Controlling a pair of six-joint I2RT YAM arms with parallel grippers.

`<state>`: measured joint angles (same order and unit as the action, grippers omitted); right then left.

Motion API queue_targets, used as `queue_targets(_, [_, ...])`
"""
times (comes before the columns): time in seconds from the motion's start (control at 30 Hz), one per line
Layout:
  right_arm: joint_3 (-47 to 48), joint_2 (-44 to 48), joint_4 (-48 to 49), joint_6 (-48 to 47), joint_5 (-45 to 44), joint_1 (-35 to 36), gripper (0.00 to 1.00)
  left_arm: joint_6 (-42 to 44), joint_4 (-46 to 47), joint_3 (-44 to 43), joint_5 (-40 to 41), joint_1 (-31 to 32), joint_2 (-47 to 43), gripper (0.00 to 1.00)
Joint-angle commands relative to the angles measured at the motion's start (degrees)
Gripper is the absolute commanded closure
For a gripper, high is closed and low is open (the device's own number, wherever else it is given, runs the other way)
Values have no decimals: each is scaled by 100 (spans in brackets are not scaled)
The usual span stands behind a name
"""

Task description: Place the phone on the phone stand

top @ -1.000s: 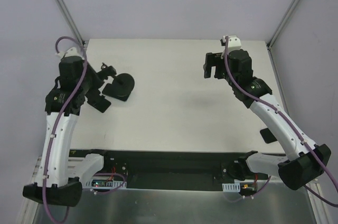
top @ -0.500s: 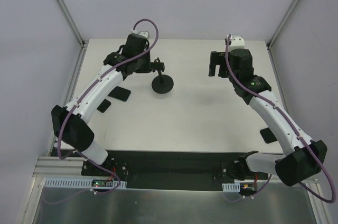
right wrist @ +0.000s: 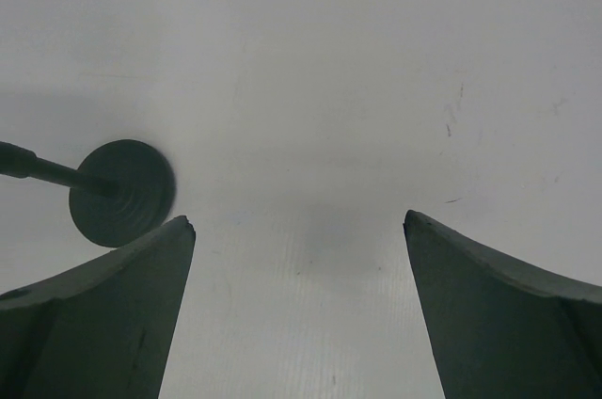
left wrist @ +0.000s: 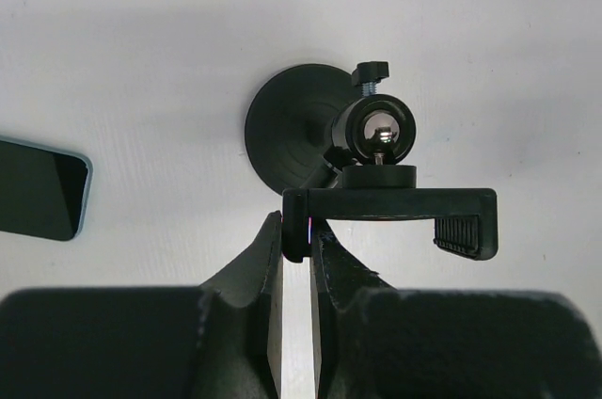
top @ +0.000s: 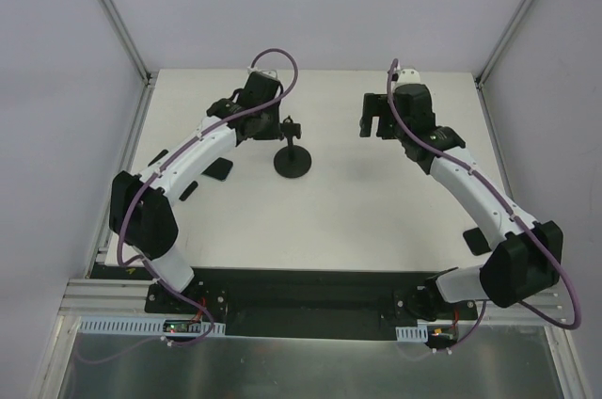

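Observation:
The phone stand (top: pixel 293 160) has a round black disc base near the table's middle, with its stem and holder plate above it. In the left wrist view the stand (left wrist: pixel 292 126) shows from above. My left gripper (left wrist: pixel 296 226) is shut on the left end of its holder plate (left wrist: pixel 395 203). In the top view the left gripper (top: pixel 278 126) is just left of the stem. The phone (top: pixel 218 169) lies flat to the left, a black slab with a blue rim (left wrist: pixel 38 188). My right gripper (top: pixel 372 122) hangs open and empty over bare table; it also shows in its wrist view (right wrist: pixel 299 222).
A second small dark slab (top: pixel 188 190) lies near the phone by the left edge. Another dark flat piece (top: pixel 478 241) lies under the right arm. The stand's disc base (right wrist: pixel 122 192) shows at the left of the right wrist view. White walls enclose the table.
My left arm has swung from the table's left side to the middle, carrying the stand with it. The phone stays behind on the left. The right gripper has come down slightly.

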<state>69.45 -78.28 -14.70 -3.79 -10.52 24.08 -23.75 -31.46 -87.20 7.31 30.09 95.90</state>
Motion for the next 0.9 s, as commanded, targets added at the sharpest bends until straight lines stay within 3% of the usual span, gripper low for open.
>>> queue_targets(0.0, [385,-135,231,616,331,-8,4,-648,299,255,156,102,-352,100])
queue_targets(0.2, [525,-205,213,950,262,124,4,-736,281,361,219,349,-256,100])
queue_targets(0.23, [560,-205,135,985,235,141,4,-754,255,361,140,349,-273,91])
queue_targets(0.27, [596,-205,73,1090,148,150,4,-728,272,353,-26,349,-291,72])
queue_targets(0.4, [658,-48,-348,1275,-46,194,4,-640,272,361,-159,358,-588,32])
queue_targets(0.53, [237,435,-963,1477,-485,185,4,-465,290,353,-528,358,-888,14])
queue_targets(0.7, [-1450,1698,-1237,1855,-776,-191,4,-34,658,589,-1249,358,-1511,4])
queue_targets(0.87, [-2462,2536,-1816,2453,-634,-1658,4,151,1054,888,-1951,358,-1908,1])
